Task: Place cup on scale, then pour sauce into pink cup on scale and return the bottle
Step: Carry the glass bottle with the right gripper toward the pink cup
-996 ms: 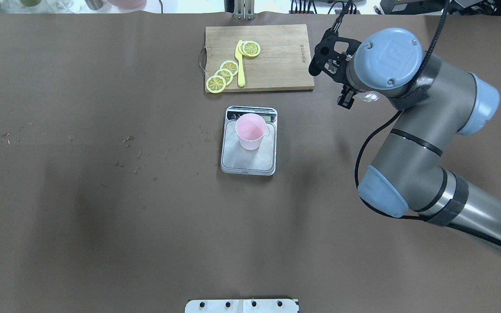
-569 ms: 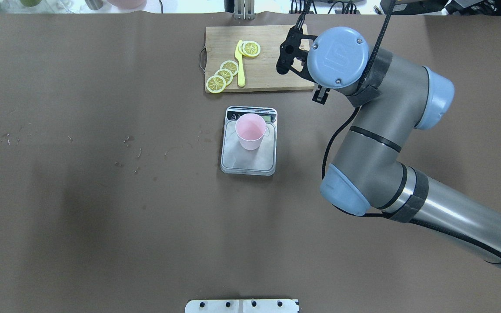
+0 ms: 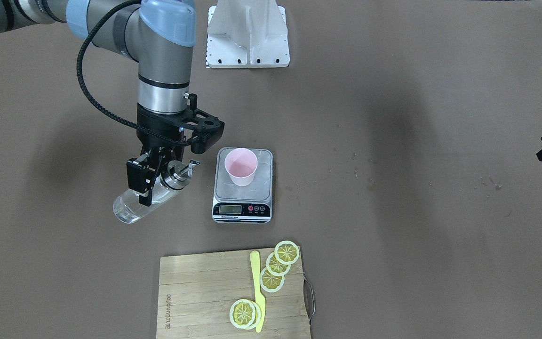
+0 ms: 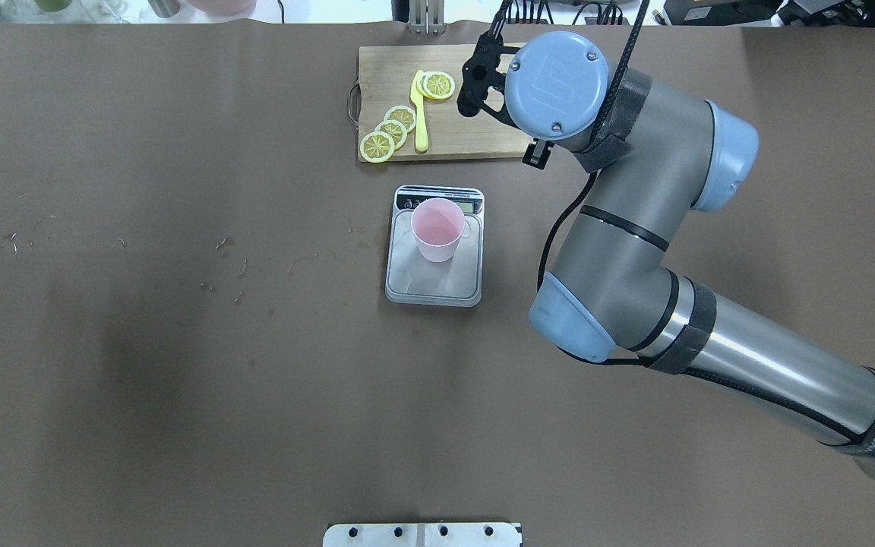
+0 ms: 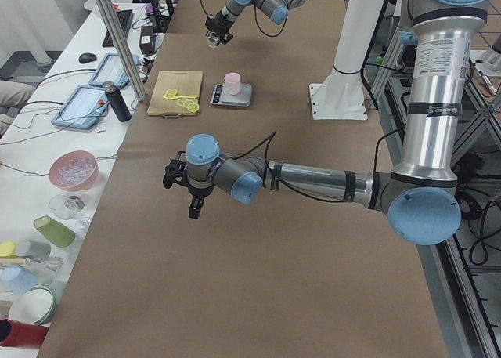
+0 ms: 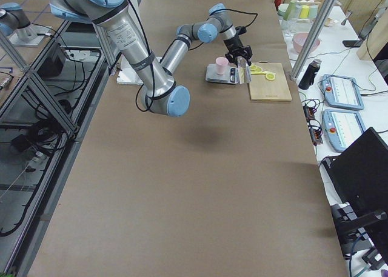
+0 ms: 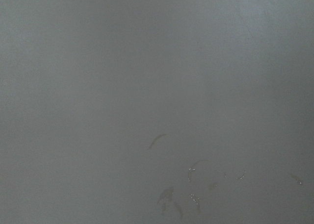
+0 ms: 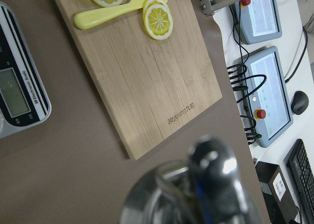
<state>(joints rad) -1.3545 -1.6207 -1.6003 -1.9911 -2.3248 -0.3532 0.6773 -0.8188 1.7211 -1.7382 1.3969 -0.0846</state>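
While the right tool (image 3: pixel 150 182) clamps the tilted bottle (image 3: pixel 127 210), the scale (image 3: pixel 259 190) lies just beside.

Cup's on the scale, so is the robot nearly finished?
Not quite. Done: the cup stands on the scale. In hand: the right hand holds the bottle, tilted beside the scale, spout towards the cup but not over it. Left: the pour, then putting the bottle back.

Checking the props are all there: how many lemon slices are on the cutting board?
5 lemon slices: three in a row by the board's handle end, two stacked beside the yellow knife, the lower mostly hidden.
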